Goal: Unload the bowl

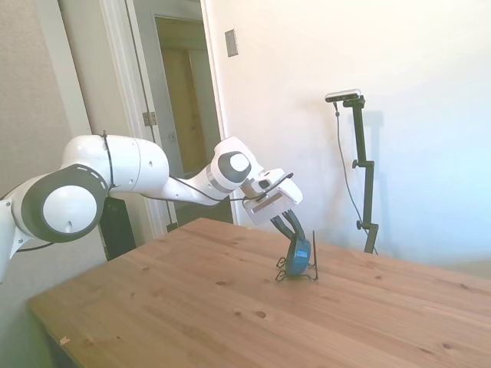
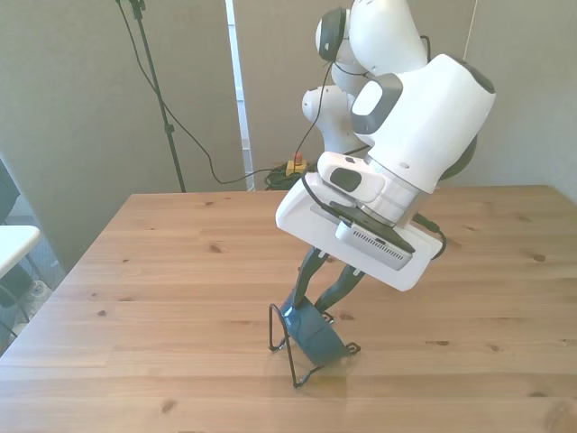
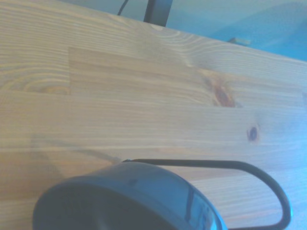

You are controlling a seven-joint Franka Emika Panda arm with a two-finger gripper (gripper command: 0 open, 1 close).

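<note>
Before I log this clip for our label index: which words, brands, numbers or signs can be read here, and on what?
None can be read.
The bowl, standing on edge in the wire rack, shows small lettering too blurred to read.
The gripper body shows only a dark grille, no legible marking.
The wall plate by the door is blank.

bowl (image 3: 129, 199) rim (blurred), wire rack (image 3: 268, 184) loop, wooden table (image 3: 144, 96)

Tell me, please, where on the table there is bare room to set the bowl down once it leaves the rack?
The wooden table is bare toward the front view's left and also toward its right edge. It is crowded only in the middle, where the pincer reaches onto the bowl standing on edge in the wire rack.
</note>
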